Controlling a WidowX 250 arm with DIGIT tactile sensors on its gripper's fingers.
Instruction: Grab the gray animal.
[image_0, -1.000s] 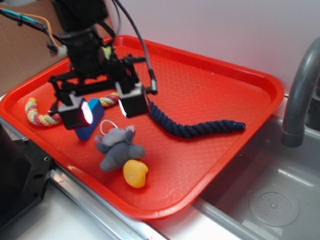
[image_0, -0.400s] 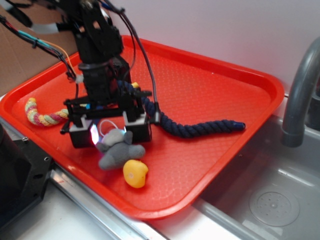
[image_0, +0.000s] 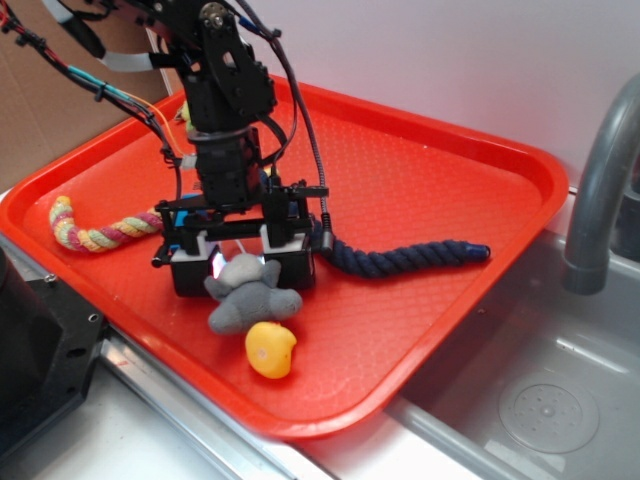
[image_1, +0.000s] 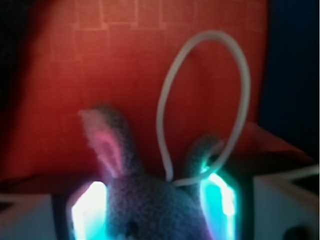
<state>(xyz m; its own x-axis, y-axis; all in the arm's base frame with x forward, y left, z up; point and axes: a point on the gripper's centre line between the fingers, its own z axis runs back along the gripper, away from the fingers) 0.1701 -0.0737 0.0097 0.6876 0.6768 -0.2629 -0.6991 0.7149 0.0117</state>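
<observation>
Wrist view shows the gripper down on the tray, its two lit fingers flanking the head of the gray animal, whose ears and white loop stick up between them; whether they press it or stand just off it I cannot tell. From outside, the gripper straddles the animal's head near the tray's front edge, with one yellow duck touching it, one dark blue rope behind, one striped rope to the side, and no writing readable.
</observation>
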